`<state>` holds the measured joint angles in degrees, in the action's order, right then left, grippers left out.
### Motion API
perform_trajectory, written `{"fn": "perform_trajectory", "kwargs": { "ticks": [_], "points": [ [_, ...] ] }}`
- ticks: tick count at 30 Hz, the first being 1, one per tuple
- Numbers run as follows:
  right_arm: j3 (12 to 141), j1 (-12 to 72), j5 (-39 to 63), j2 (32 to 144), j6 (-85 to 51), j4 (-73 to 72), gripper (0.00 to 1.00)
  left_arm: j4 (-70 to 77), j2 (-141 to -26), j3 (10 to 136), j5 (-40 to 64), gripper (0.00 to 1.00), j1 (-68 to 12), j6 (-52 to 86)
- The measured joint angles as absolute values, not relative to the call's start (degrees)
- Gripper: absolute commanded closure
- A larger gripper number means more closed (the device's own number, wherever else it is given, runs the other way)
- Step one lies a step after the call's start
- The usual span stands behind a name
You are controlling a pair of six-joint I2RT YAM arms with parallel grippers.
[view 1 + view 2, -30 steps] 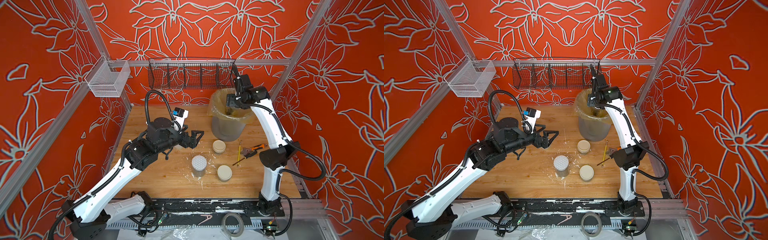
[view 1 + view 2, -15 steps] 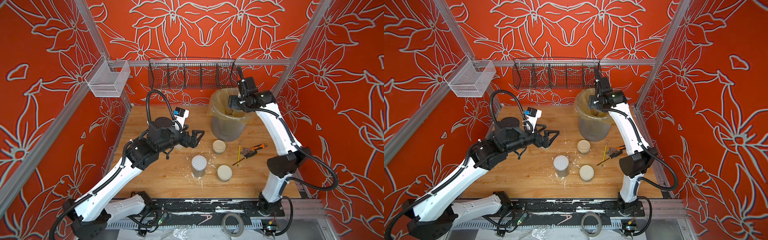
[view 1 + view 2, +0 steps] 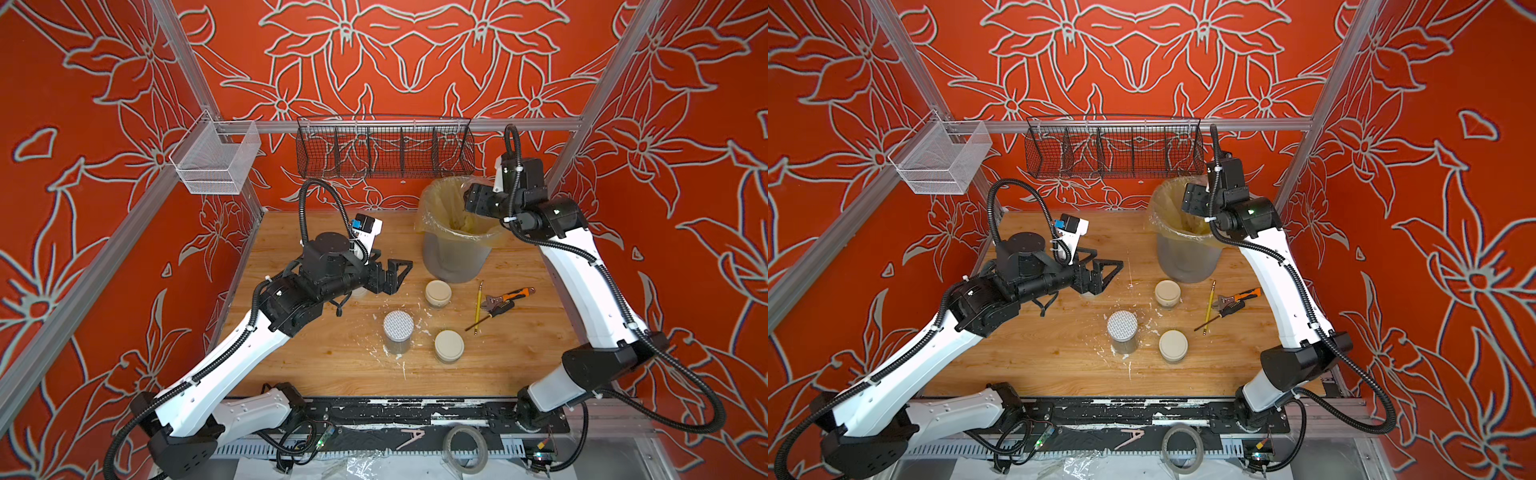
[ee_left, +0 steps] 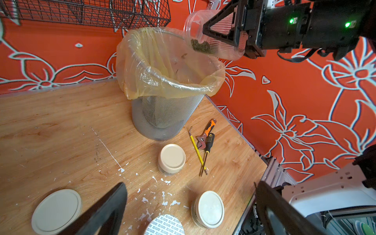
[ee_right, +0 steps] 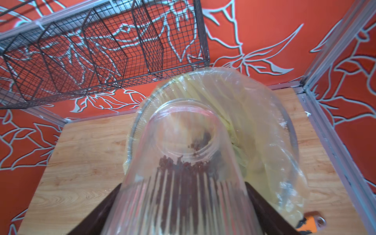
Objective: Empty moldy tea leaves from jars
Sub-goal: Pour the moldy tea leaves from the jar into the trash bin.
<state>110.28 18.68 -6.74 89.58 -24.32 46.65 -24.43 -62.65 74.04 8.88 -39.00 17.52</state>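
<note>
My right gripper point(image 3: 473, 199) is shut on an open clear jar point(image 4: 211, 36), tipped mouth-down over the grey bin point(image 3: 453, 257) with the yellowish liner. Dark tea leaves point(image 4: 200, 45) lie near the jar's mouth; the right wrist view shows the tea leaves point(image 5: 183, 168) along its ribbed wall. My left gripper point(image 3: 395, 274) hovers open over the table, left of the bin, with nothing between its fingers. Three lidded jars stand on the table: a dotted-lid jar point(image 3: 398, 328) and two cream-lid jars point(image 3: 438, 292) point(image 3: 449, 345).
A loose cream lid point(image 4: 57, 211) lies on the wood below my left gripper. A pencil, wrench and screwdriver point(image 3: 503, 301) lie right of the jars. White flakes point(image 4: 162, 195) dot the table. A black wire basket point(image 3: 384, 149) and a white mesh basket point(image 3: 216, 162) hang on the walls.
My right arm's elbow has swung out to the right and lower, while its gripper stays over the bin with the jar. The left arm has barely moved.
</note>
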Motion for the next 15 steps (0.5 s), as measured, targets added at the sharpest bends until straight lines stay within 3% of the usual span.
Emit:
{"fn": "perform_trajectory", "kwargs": {
  "ticks": [7,15],
  "points": [
    [111.2,18.7,-8.4,91.4,-24.0,47.3,0.91,-22.3,-62.6,73.0,11.3,0.03,-39.0,16.3],
    [119.0,18.7,-9.1,101.0,-23.1,52.8,0.91,-21.3,-61.9,72.1,12.2,0.03,-39.0,15.2]
  ]
}}
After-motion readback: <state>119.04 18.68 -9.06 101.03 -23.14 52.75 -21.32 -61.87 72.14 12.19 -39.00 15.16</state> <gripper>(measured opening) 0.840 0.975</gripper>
